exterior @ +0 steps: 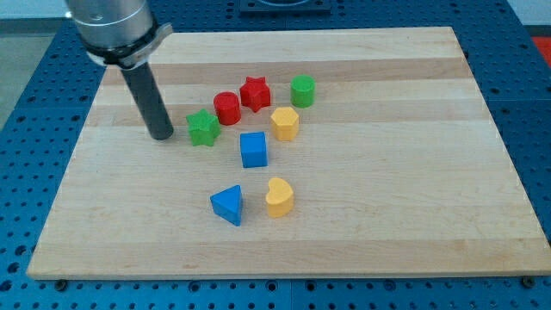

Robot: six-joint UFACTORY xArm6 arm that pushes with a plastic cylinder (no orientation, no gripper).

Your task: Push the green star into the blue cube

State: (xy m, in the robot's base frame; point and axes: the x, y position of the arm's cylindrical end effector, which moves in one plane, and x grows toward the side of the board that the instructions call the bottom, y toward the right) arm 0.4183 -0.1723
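The desk (387, 215) is pale wood with a visible grain in lengthwise strips, smooth and faintly satin. The green star (203, 128), blue cube (253, 149) and yellow heart (279, 197) look like matt, smooth plastic. The rod (148, 95) is dark and slightly glossy under a brushed metal collar (112, 26).

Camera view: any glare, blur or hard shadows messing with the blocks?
Camera view: even, diffuse light, only short soft shadows under each block; mild sheen on the wooden board, no blown-out glare. Green star and blue cube are sharp, as is my tip, just left of the star.
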